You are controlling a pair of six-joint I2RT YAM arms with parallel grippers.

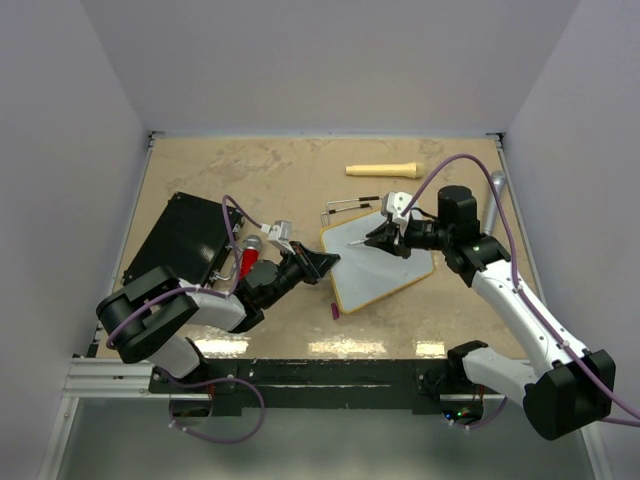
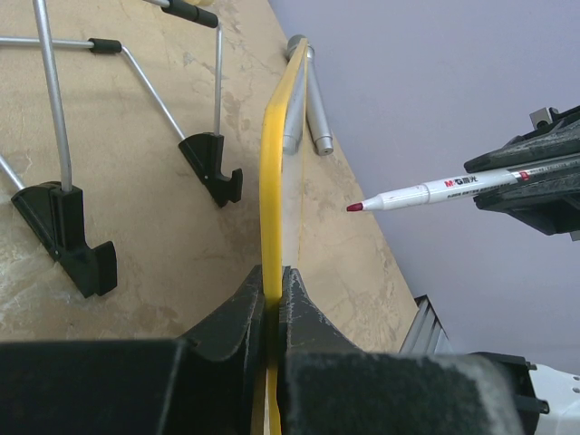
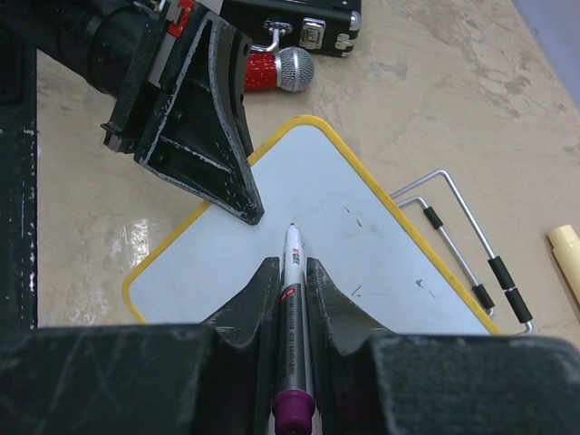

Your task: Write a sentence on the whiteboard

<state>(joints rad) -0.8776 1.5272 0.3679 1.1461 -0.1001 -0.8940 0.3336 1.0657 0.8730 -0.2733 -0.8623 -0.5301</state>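
Observation:
The whiteboard is held up above the table, white with a yellow rim. My left gripper is shut on its left edge; in the left wrist view the jaws pinch the yellow rim. My right gripper is shut on a white marker with a purple end. The marker has its red tip a little off the board's face. No sentence shows on the whiteboard, only a few tiny dark specks. The left gripper's finger sits over the board's left edge.
A black case and a red microphone lie left of the board. A wire stand with black feet lies behind it. A cream wooden handle and a grey metal rod lie at the back right. A purple cap lies near the board's front.

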